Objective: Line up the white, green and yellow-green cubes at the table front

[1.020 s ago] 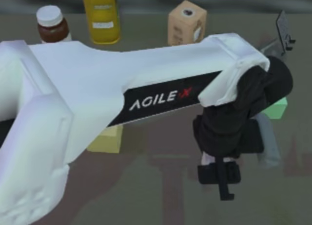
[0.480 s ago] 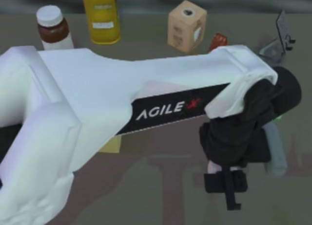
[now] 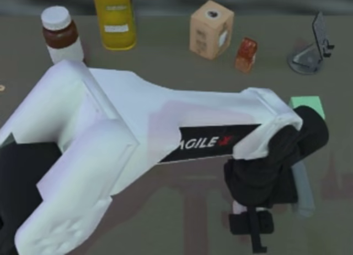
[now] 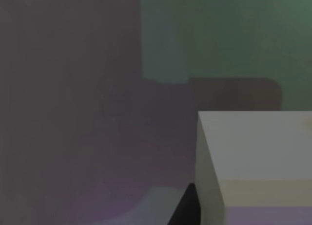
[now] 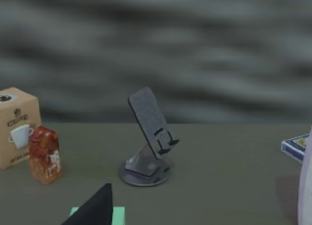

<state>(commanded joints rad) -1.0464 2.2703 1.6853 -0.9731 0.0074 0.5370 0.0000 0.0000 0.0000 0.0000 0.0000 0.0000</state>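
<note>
Left arm (image 3: 138, 139) sprawls across your desk (image 3: 165, 222), its jaws hidden — you can't tell their state, though an off-white cube (image 4: 258, 161) fills its wrist view. Green cube (image 3: 306, 105) sits right, near the phone stand (image 3: 311, 45). Right jaws unseen.

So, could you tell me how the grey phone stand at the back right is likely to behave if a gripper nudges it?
The phone stand would probably slide rather than roll, since it sits on a flat round base. Its tall tilted back plate looks top-heavy, so a high push might tip it. It looks rigid, not floppy.
</note>
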